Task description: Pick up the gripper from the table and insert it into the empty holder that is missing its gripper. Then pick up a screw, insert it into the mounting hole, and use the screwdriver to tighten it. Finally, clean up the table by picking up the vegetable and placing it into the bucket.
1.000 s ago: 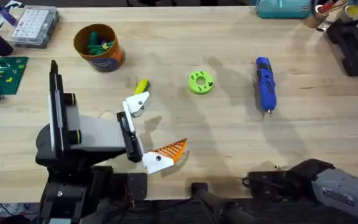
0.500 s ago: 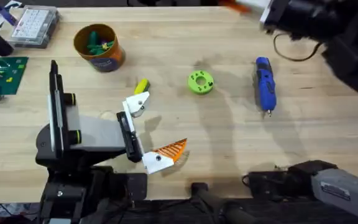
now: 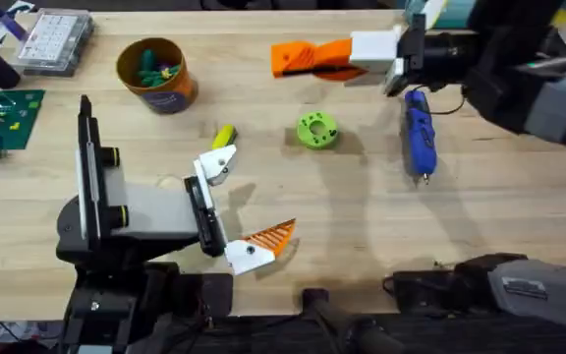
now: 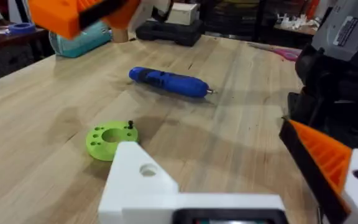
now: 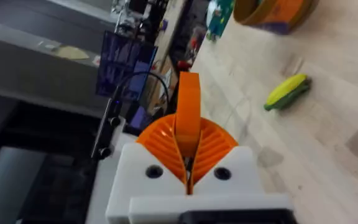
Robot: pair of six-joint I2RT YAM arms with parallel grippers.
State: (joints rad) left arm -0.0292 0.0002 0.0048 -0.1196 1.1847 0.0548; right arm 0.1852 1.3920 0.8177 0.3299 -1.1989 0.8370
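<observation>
I count one clear plastic parts box and one green board at the far left of the pale plank-grained bench. One round orange bucket with a dark blue band stands beside them. Near me, the left pincer is spread apart: one bare white wedge holder, one ribbed orange finger. One yellow, green-ended vegetable lies just beyond the holder. Rightward lie one holed green disc and one blue pen-shaped screwdriver. Over the far side, the right pincer has both orange pads closed on a loose orange finger.
</observation>
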